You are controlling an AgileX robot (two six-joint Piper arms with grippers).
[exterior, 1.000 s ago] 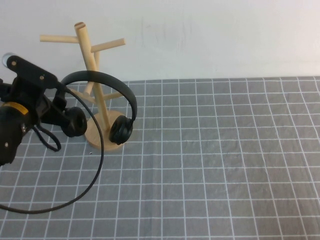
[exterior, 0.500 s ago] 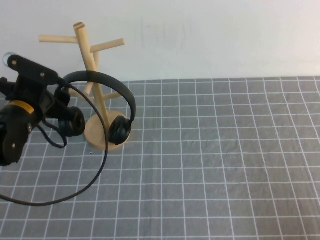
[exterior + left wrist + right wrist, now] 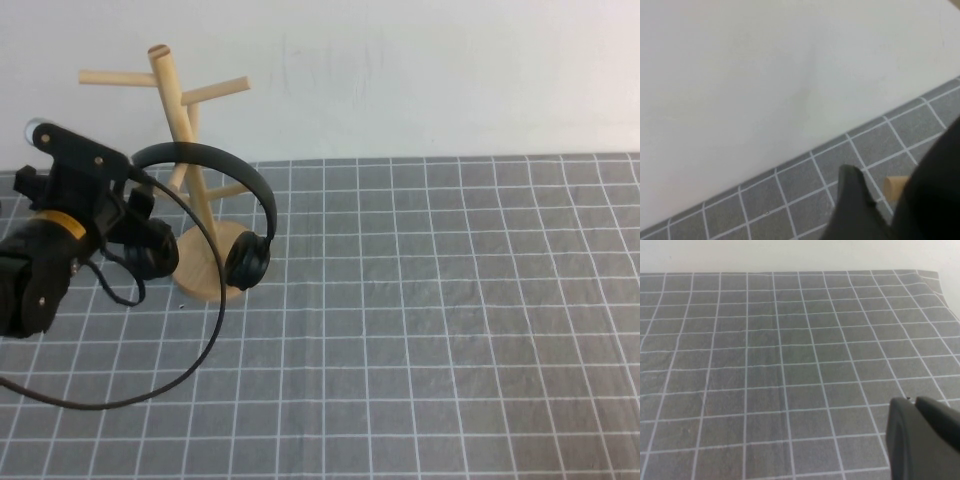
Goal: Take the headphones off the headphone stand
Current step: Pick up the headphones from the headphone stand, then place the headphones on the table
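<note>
The black headphones (image 3: 205,153) hang with their headband arched across the pole of the light wooden headphone stand (image 3: 178,110). One earcup (image 3: 247,260) is in front of the round base (image 3: 203,270). The other earcup (image 3: 155,255) is at my left gripper (image 3: 143,243), which is closing on it, left of the stand. In the left wrist view one dark finger (image 3: 854,205) shows beside a dark mass of the headphones (image 3: 935,195), with a wooden peg tip (image 3: 894,187) between them. My right gripper (image 3: 912,401) is shut and empty, well above the mat, and out of the high view.
A grey mat with a white grid (image 3: 450,320) covers the table up to a white wall (image 3: 420,70). The left arm's black cable (image 3: 205,345) loops over the mat in front of the stand. The mat's far right corner (image 3: 930,275) shows in the right wrist view.
My left gripper has shifted slightly right with the earcup. The headphones have moved a little right with it. The cable loop has swung along.
</note>
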